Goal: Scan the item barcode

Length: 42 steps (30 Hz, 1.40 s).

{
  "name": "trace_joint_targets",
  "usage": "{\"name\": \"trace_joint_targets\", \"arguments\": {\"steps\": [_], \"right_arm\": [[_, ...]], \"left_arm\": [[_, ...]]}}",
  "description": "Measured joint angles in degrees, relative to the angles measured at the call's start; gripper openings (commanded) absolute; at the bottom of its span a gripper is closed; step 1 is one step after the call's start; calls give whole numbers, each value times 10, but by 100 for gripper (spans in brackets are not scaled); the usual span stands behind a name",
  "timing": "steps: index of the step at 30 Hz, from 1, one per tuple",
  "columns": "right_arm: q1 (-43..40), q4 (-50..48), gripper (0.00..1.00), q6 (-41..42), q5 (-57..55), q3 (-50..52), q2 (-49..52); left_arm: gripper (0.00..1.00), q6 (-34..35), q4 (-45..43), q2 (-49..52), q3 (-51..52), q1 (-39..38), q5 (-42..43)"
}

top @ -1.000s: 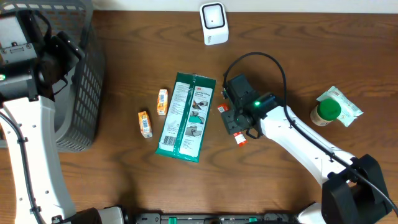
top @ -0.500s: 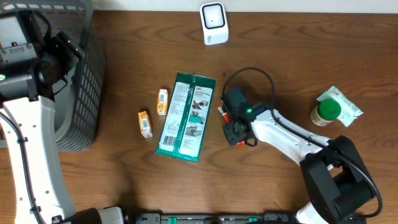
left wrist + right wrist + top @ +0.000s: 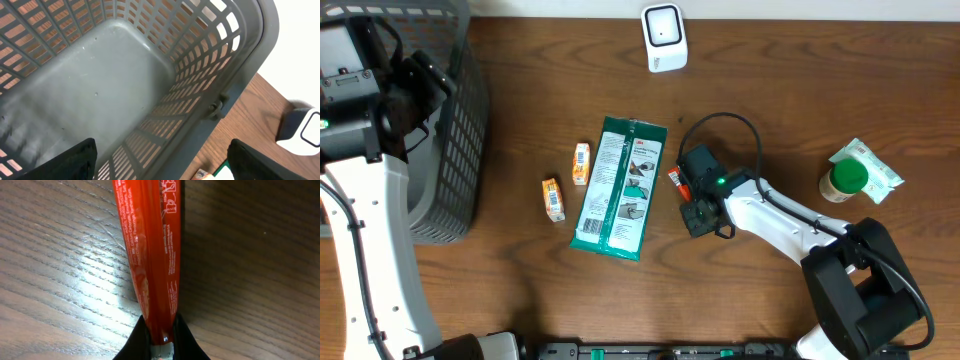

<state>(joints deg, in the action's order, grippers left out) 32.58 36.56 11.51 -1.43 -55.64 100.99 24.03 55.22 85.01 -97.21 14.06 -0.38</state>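
A slim red packet (image 3: 152, 255) with white print lies on the wooden table, and my right gripper (image 3: 160, 339) is shut on its near end. From overhead only the packet's far tip (image 3: 675, 180) shows, beside the right gripper (image 3: 696, 205). The white barcode scanner (image 3: 663, 38) stands at the table's back edge, well away from the packet. My left gripper (image 3: 160, 167) hangs open over the grey basket (image 3: 115, 85), nothing between its fingers.
A green wipes pack (image 3: 618, 187) lies just left of the red packet. Two small orange boxes (image 3: 553, 199) (image 3: 581, 163) lie further left. A green-lidded bottle (image 3: 847, 179) rests beside a packet at the right. The basket (image 3: 455, 150) fills the left side.
The right gripper has come down over the red packet and closed its jaws on it. The left arm has not moved.
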Motion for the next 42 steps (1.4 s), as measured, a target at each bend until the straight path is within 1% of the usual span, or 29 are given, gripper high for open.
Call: {"name": "trace_joint_targets", "arguments": {"steps": [8,12,17,21,22,23,27,29,32,36,37,38,42], "right_arm": [[0,18,1,0,3,-2,-6],[-9,22,1,0,25,-12,-37],[-47,-5,1,0,101,-26,-111],[-89,-30,1,-12,202,-31,-143],[-100,-33,1,-18,233,-32,-144],[-108,-34,1,-22,258,-32,-144],[-137,-30,1,-38,329,-32,-144],[-147,-30,1,-52,356,-32,-144],[-156,-30,1,-65,394,-32,-144],[-162,-35,1,-74,451,-32,-144],[-163,-43,1,-74,466,-32,-144],[-163,-53,1,-73,482,-32,-144],[-168,-121,1,-34,540,-32,-144]], "left_arm": [[84,0,0,0,0,0,0],[84,0,0,0,0,0,0],[84,0,0,0,0,0,0],[84,0,0,0,0,0,0],[95,0,0,0,0,0,0],[98,0,0,0,0,0,2],[98,2,46,0,0,0,65],[99,-5,67,1,0,-4,128],[99,-33,82,2,0,-22,198],[99,-65,95,7,1,-89,263],[96,-71,94,8,2,-109,274],[93,-75,92,10,3,-130,282],[93,-80,73,11,6,-197,277]]}}
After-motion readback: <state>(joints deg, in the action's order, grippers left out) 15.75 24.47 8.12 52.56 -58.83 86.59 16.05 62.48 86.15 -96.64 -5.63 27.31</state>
